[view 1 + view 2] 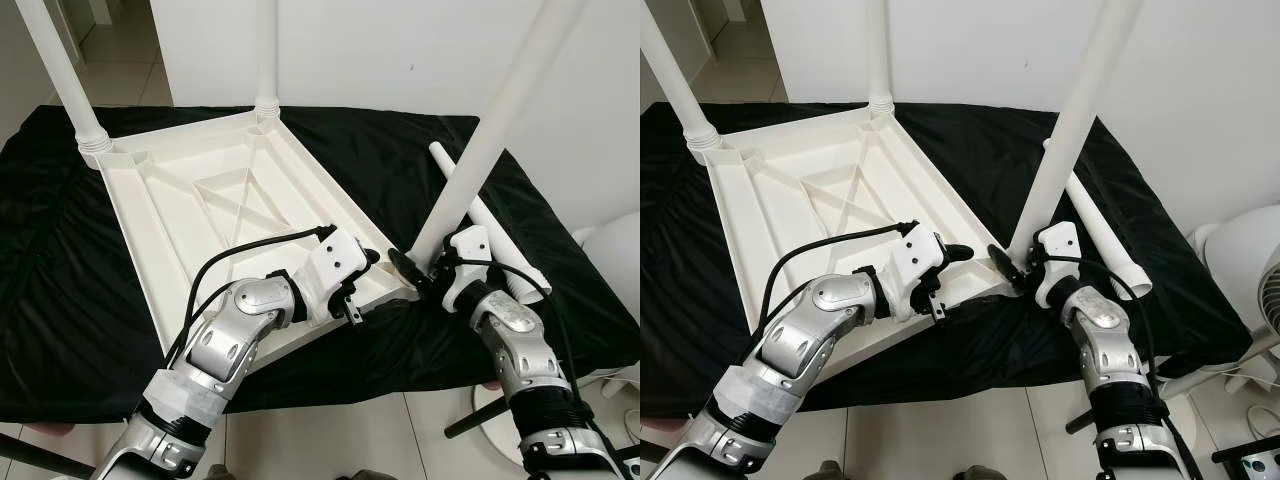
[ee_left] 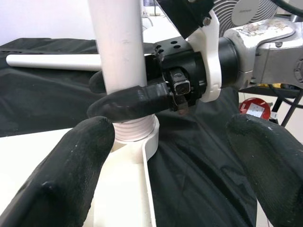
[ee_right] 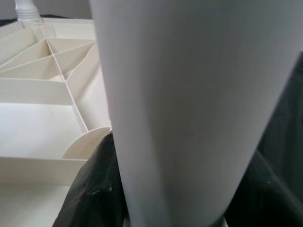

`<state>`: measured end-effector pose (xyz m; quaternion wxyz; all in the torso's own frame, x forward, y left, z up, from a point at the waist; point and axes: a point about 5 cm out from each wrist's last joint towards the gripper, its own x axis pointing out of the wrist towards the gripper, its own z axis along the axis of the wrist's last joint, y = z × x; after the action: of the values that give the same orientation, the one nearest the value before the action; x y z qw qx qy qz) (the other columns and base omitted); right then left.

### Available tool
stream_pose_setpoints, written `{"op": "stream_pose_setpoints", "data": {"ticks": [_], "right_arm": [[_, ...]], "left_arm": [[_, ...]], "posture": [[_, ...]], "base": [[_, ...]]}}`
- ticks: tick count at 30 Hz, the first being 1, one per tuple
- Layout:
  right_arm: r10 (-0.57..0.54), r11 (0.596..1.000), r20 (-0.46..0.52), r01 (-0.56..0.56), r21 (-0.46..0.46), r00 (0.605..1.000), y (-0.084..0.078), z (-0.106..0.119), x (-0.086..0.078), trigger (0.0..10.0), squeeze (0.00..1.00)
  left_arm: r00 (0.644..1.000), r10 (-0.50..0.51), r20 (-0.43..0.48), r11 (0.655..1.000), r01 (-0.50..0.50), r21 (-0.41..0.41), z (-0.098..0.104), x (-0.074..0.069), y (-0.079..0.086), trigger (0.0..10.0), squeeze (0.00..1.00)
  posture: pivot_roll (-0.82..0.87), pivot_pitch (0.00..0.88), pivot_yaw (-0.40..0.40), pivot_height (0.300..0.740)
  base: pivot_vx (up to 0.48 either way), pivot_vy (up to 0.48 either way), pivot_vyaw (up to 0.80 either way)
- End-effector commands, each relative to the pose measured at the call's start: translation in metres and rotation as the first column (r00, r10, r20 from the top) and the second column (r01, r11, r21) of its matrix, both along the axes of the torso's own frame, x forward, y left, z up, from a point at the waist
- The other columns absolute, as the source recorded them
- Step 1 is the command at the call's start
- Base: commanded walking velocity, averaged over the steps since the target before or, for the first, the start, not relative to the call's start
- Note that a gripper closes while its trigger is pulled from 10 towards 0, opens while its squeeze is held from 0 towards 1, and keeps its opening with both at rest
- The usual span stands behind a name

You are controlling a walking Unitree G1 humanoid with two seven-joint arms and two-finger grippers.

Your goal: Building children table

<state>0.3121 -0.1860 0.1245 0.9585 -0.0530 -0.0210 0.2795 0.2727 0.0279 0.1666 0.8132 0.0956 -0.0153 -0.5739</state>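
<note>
Nearest to me, my right gripper point(image 1: 1012, 262) is clamping its 2 black fingers point(image 2: 128, 103) around the base of a white plastic table leg point(image 1: 490, 130), just above the ribbed threaded collar point(image 2: 135, 131) where it is sitting in the near corner socket of the upturned white plastic tabletop point(image 1: 215, 205). That leg is rising steeply and leaning toward my right. My left gripper point(image 1: 958, 252) is hovering just beside that same corner, over the tabletop's near rim, with its fingers point(image 2: 61, 175) spread wide apart and holding nothing; the leg base and my right gripper are lying between them in the left wrist view.

Under everything, a black cloth point(image 1: 60, 300) is covering the work surface. The tabletop is lying underside up on it, showing its moulded ribs. Beside my right arm, 1 loose white plastic leg point(image 1: 1102, 232) is lying flat on the cloth.

Farther off, 2 more white legs are standing upright in the far corners: 1 on my left point(image 1: 60, 75) and 1 at the back point(image 1: 266, 55). Beyond the cloth on my right, a white fan point(image 1: 1250, 265) is standing.
</note>
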Motion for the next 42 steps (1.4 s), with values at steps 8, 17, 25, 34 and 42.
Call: {"op": "stream_pose_setpoints", "data": {"ticks": [8, 17, 25, 34, 42], "right_arm": [[-0.011, 0.995, -0.058, 0.016, 0.093, 0.998, 0.005, -0.013, -0.008, 10.0, 0.00], [-0.103, 0.978, -0.116, 0.122, 0.170, 0.988, 0.010, -0.025, -0.013, 10.0, 0.00], [-0.217, 0.963, -0.132, 0.235, 0.136, 0.967, 0.009, -0.027, -0.009, 10.0, 0.00], [-0.437, 0.877, -0.154, 0.457, 0.146, 0.886, 0.027, -0.023, -0.007, 10.0, 0.00], [-0.582, 0.766, -0.192, 0.612, 0.199, 0.790, 0.054, -0.021, -0.012, 10.0, 0.00]], "left_arm": [[1.000, 0.009, 0.014, 1.000, -0.009, -0.002, 0.002, 0.000, -0.002, 10.0, 0.00], [1.000, 0.003, 0.009, 1.000, -0.003, 0.000, 0.001, -0.001, -0.002, 10.0, 0.00], [1.000, -0.002, 0.008, 1.000, 0.002, 0.003, 0.001, -0.001, -0.003, 10.0, 0.00], [1.000, 0.011, -0.003, 1.000, -0.011, 0.009, -0.004, -0.001, -0.001, 10.0, 0.00], [1.000, 0.022, -0.015, 1.000, -0.022, 0.017, -0.009, -0.001, 0.000, 10.0, 0.00]], "posture": [[0.02, 0.000, -0.061, 0.740], [0.01, 0.000, -0.052, 0.740], [0.01, 0.000, -0.054, 0.740], [0.01, 0.000, -0.059, 0.740], [0.02, 0.000, -0.061, 0.740]], "base": [[0.000, 0.000, 0.00], [0.000, 0.000, 0.00], [0.000, 0.000, 0.00], [0.000, 0.000, 0.00], [0.000, 0.000, 0.00]]}}
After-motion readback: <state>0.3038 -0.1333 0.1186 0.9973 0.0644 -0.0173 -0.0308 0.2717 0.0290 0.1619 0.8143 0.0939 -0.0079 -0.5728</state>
